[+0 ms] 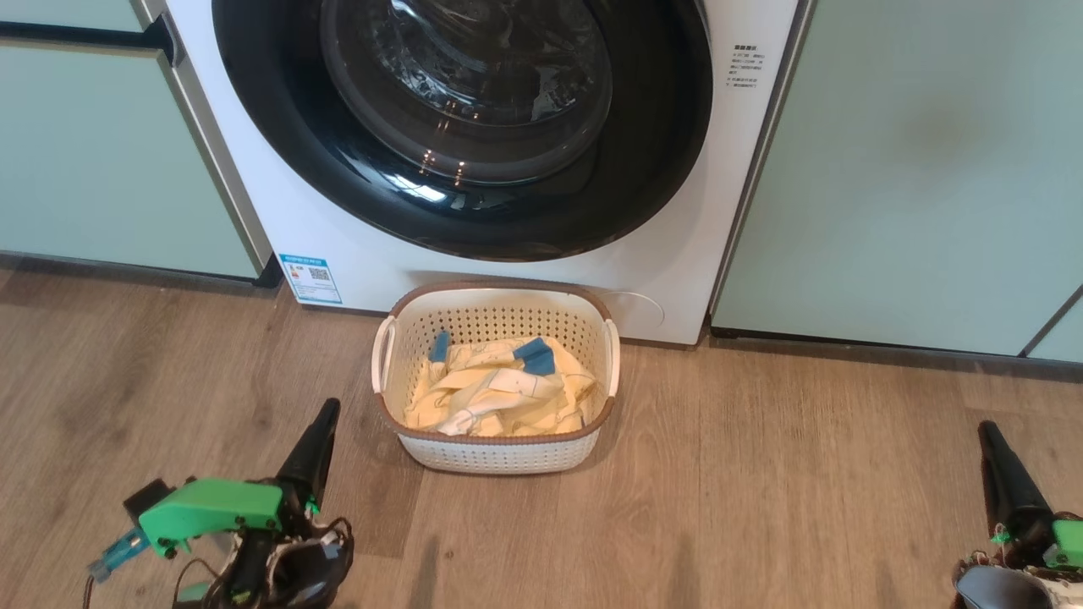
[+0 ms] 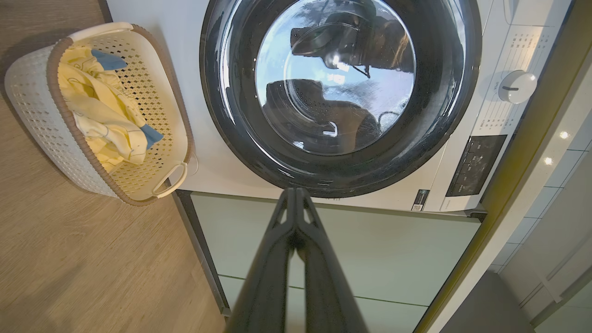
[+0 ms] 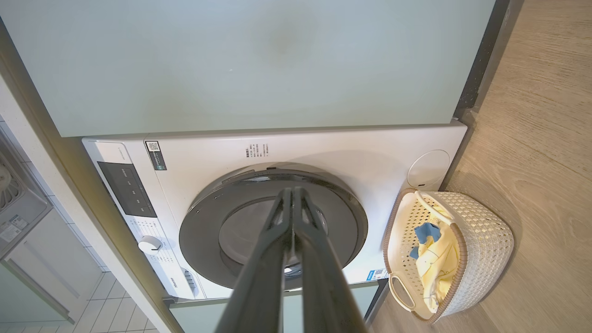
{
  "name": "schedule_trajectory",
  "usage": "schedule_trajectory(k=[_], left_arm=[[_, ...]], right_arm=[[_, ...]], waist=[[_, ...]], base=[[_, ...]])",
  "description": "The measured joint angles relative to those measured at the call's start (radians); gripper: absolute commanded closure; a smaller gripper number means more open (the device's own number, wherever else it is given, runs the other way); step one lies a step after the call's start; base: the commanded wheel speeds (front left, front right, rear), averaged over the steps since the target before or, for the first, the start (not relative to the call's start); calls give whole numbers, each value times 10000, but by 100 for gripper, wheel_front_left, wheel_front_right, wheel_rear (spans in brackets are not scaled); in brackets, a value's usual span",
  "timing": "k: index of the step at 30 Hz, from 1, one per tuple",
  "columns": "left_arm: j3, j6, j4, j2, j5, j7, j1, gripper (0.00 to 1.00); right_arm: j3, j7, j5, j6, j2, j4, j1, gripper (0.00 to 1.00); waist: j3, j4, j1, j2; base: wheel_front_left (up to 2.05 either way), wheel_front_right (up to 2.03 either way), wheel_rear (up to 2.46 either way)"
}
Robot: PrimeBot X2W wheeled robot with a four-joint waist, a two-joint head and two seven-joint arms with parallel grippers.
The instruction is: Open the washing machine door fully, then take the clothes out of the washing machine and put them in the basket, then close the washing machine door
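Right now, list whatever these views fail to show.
Inside the washing machine: head view, reflections on the washing machine door hide it.
Door's top: head view, cut by the upper edge.
Floor of the basket: head view, the clothes cover it.
Blue label print: head view, too small.

Home laundry corner, by the look of it: white front-loading washing machine (image 1: 736, 186) built in between pale green cabinets (image 1: 914, 169), wood-plank floor (image 1: 761, 507), white tiles (image 3: 106, 298) alongside, small basket (image 1: 499, 454) of clothes (image 1: 499, 393) in front.
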Motion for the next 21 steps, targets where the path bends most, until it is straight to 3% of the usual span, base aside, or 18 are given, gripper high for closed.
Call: schedule_trajectory(k=[21], left_arm=[[2,0,-2,0,0,0,0,100]], right_arm=[[0,-2,0,0,0,0,0,100]], waist=[[0,0,0,0]], base=[[0,0,0]])
